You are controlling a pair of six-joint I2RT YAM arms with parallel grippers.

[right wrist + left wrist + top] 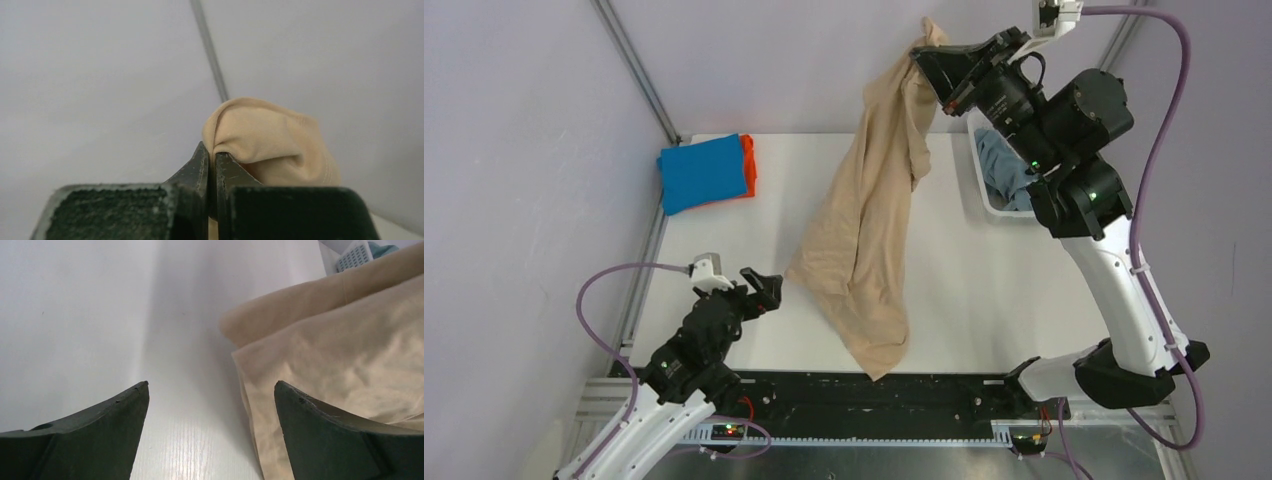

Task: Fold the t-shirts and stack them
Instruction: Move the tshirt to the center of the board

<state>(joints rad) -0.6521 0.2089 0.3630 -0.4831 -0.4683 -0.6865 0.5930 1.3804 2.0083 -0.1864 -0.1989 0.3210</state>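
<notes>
The right gripper (pixel 924 58) is up high over the far edge of the table (pixel 984 300), jaws pinched tight on a bunched bit of the beige t-shirt (pixel 864 230). In the wrist view there's a little knob of cloth poking out just past the fingertips. The rest of the shirt hangs down from there toward the table's near-left. Its lower part hangs in the air over the middle of the table, reaching almost to the near edge.

The left gripper (pixel 769 287) sits low over the table's near-left part, jaws spread wide with nothing between them. It's pointing at the shirt's left edge, which is just beside it.

At the table's far-left corner a folded blue t-shirt (pixel 702 172) lies on top of an orange t-shirt (pixel 748 165). Over at the table's far-right edge a white basket (pixel 980 185) has a grey-blue t-shirt (pixel 999 165) in it.
</notes>
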